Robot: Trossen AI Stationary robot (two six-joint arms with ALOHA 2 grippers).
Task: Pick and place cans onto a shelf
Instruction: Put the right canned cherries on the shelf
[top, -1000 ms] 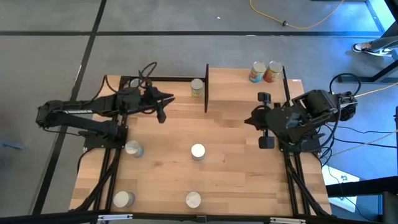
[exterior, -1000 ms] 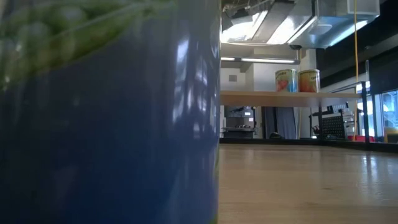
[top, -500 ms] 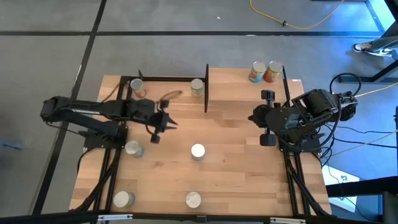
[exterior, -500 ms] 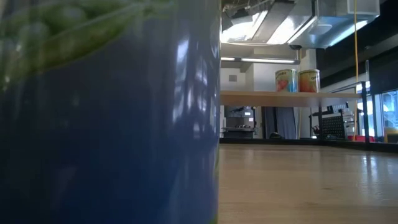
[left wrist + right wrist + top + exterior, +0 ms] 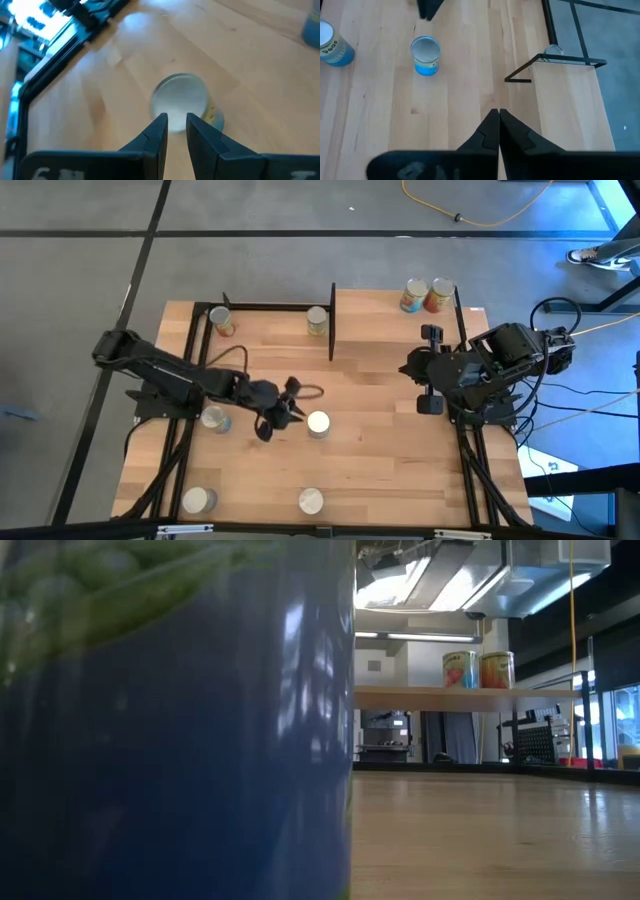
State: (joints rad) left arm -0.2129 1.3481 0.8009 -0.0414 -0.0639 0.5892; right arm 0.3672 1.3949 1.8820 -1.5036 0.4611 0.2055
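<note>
A can with a silvery top [image 5: 318, 423] stands upright in the middle of the table; in the left wrist view this can [image 5: 180, 100] shows a yellowish label. My left gripper [image 5: 295, 416] hangs just left of it and slightly above, its fingers [image 5: 161, 131] a narrow gap apart with nothing between them. My right gripper [image 5: 408, 370] waits shut, high over the table's right side. Two cans [image 5: 412, 295] [image 5: 438, 295] stand on the shelf [image 5: 380, 305] at the far right. Other cans stand on the table at the far left [image 5: 221, 321], far middle [image 5: 317, 321] and left [image 5: 213, 419].
A black metal frame [image 5: 260, 307] runs along the far left. Two more cans [image 5: 198, 500] [image 5: 311, 501] stand by the near edge. A blue can [image 5: 170, 720] close to the low camera blocks the left half of that view. Bare wood lies between the middle can and the shelf.
My left gripper has swung from the black frame at the far left toward the table's middle and near edge, sinking and rolling as it went. It now hangs beside the middle can. The can at the far left, hidden under the arm before, now shows.
</note>
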